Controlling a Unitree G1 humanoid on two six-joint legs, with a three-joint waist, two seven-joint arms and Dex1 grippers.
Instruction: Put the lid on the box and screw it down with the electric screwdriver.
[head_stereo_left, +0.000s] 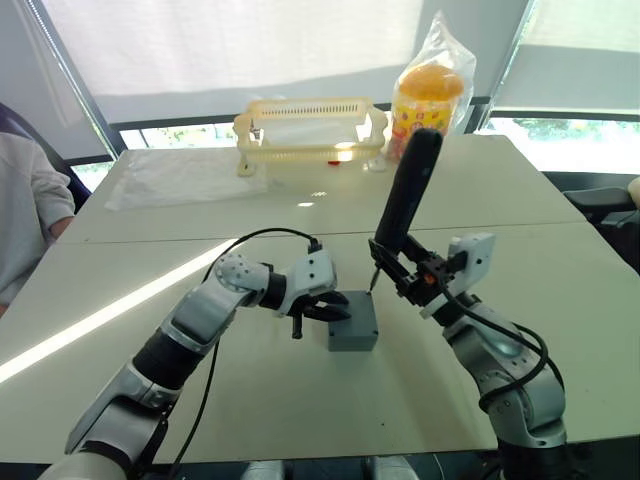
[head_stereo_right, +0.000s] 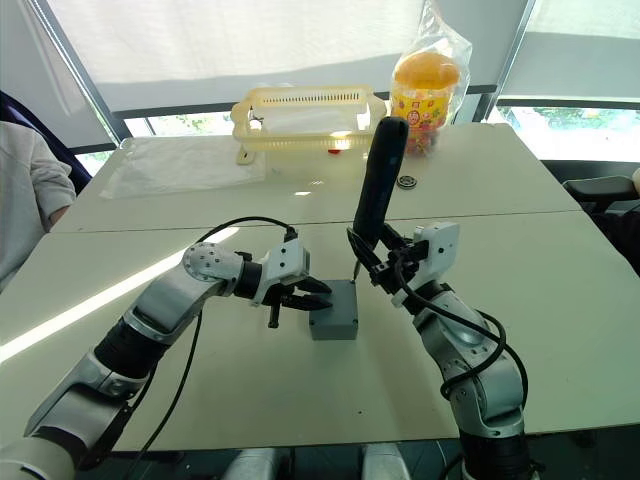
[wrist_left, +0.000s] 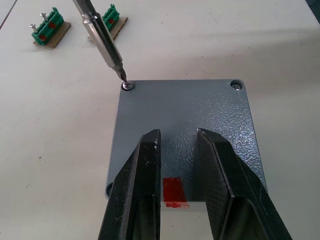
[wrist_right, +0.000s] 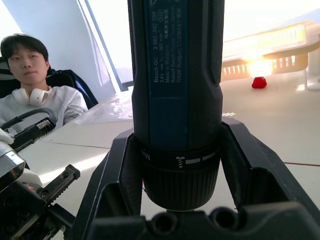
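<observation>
Box: the grey box (head_stereo_left: 353, 322) sits on the white desk (head_stereo_left: 560, 290), near the middle, between the two arms.
Lid: the lid (wrist_left: 185, 125) lies flat on top of the box, covering it; a red mark (wrist_left: 173, 191) shows at its near edge in the left wrist view.
Screws: one screw (wrist_left: 128, 86) sits in a lid corner under the bit, another screw (wrist_left: 235, 86) in the neighbouring corner.
Left hand: the left hand (wrist_left: 177, 142) hangs just over the lid, its two black fingers (wrist_left: 145, 165) a little apart, gripping nothing.
Right hand: the right hand (head_stereo_left: 405, 268) is clamped on the electric screwdriver (head_stereo_left: 408, 192), which stands nearly upright, tilted slightly.
Bit: the metal bit (wrist_left: 102, 40) has its tip on the corner screw.
Far desk: a yellow slotted basket (head_stereo_left: 310, 128) and a bagged orange-lidded jar (head_stereo_left: 430, 100) stand well apart from the box.
Desk beside box: two small green connector blocks (wrist_left: 47, 28) lie near it.
Person: a person in a white top (wrist_right: 42, 100) sits at the desk's left side.
</observation>
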